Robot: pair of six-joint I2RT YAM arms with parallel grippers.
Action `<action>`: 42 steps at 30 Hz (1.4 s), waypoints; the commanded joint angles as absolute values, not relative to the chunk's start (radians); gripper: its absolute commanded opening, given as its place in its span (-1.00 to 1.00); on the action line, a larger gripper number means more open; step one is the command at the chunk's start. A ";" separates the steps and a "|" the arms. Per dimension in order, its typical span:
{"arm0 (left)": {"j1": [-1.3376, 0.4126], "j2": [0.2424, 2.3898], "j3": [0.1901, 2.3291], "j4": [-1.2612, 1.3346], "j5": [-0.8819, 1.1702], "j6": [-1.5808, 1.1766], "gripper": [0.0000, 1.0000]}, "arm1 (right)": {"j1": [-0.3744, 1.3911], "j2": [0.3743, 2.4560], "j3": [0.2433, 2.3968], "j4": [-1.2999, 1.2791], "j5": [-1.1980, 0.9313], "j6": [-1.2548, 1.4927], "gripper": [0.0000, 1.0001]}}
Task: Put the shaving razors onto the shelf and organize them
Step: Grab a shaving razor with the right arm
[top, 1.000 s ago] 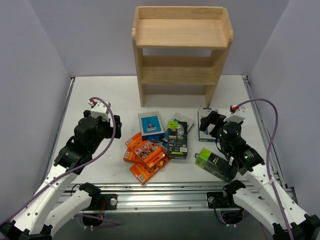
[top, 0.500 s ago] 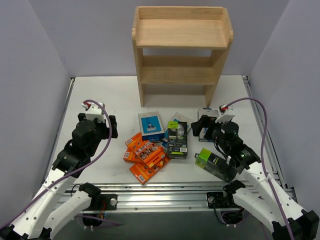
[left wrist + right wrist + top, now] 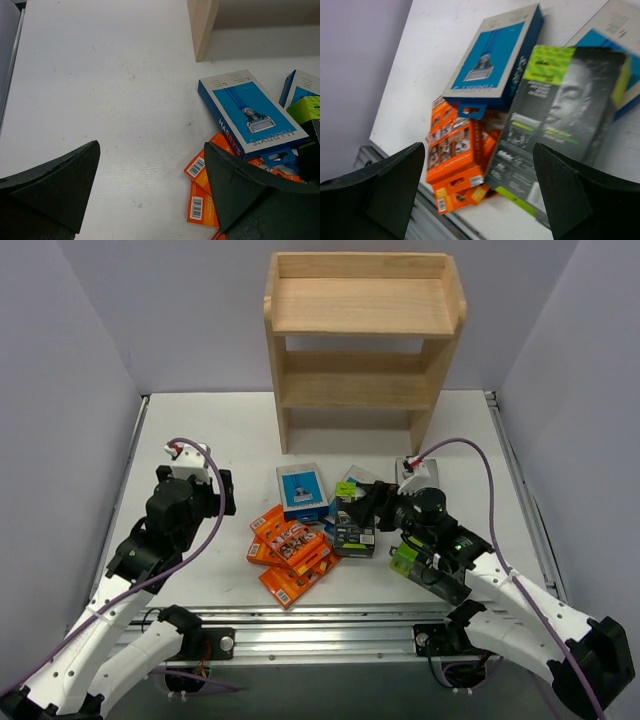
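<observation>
The shaving razors (image 3: pixel 320 525) lie in a loose heap on the table (image 3: pixel 220 430), about in its middle and closer to the near edge than to the far one. The right gripper (image 3: pixel 372 506) is just at the right side of this heap. Its fingers are wide apart and hold nothing. In the right wrist view a black-and-lime box (image 3: pixel 555 125) lies just ahead, between the two fingers. It overlaps a blue box (image 3: pixel 492 60) and the orange packs (image 3: pixel 452 155). The left gripper (image 3: pixel 224 492) is near the left side of the heap, not touching it, also wide open and with nothing in it. The shelf (image 3: pixel 360 305) stands at the middle of the far edge, only a small gap from the heap.

A second blue box (image 3: pixel 362 478) is partly covered by the black-and-lime box, but a good part of its face shows. A second black-and-lime box (image 3: pixel 420 562) lies toward the near right corner, partly under the right forearm. The orange packs overlap too much to count them. The right wrist picture is blurred and the small print cannot be read. The left wrist view cuts off the shelf except for one leg.

The left arm rises from the near left corner with a bent elbow, and its wrist points toward the far edge. The right arm bends inward from the near right corner, with the forearm low and the gripper pointing left at the heap.
</observation>
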State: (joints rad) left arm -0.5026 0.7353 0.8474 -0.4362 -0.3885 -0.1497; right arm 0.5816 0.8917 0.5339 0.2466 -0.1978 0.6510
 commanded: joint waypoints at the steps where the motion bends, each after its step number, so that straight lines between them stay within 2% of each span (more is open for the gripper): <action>1: -0.506 0.742 0.868 -0.403 -0.380 -0.153 0.88 | 0.699 0.943 0.525 0.394 -0.094 0.814 0.68; 7: -0.508 0.733 0.862 -0.407 -0.379 -0.153 0.88 | 0.842 1.078 0.538 0.463 0.072 0.934 0.41; 14: -0.509 0.727 0.859 -0.408 -0.377 -0.155 0.88 | 0.864 1.126 0.563 0.428 0.187 0.966 0.38; 18: -0.509 0.729 0.859 -0.405 -0.368 -0.155 0.88 | 0.867 1.135 0.551 0.471 0.176 0.991 0.19; 20: -0.509 0.732 0.862 -0.410 -0.364 -0.155 0.88 | 0.879 1.158 0.540 0.505 0.172 1.032 0.16; 24: -0.509 0.727 0.859 -0.405 -0.356 -0.156 0.88 | 0.937 1.241 0.506 0.601 0.239 1.132 -0.03; 30: -0.512 0.726 0.856 -0.405 -0.351 -0.155 0.88 | 0.974 1.376 0.566 0.633 0.238 1.160 -0.08; 36: -0.517 0.724 0.856 -0.405 -0.347 -0.155 0.88 | 0.982 1.416 0.580 0.658 0.267 1.193 -0.21; 42: -0.518 0.721 0.856 -0.403 -0.342 -0.156 0.88 | 0.982 1.445 0.594 0.655 0.299 1.213 -0.24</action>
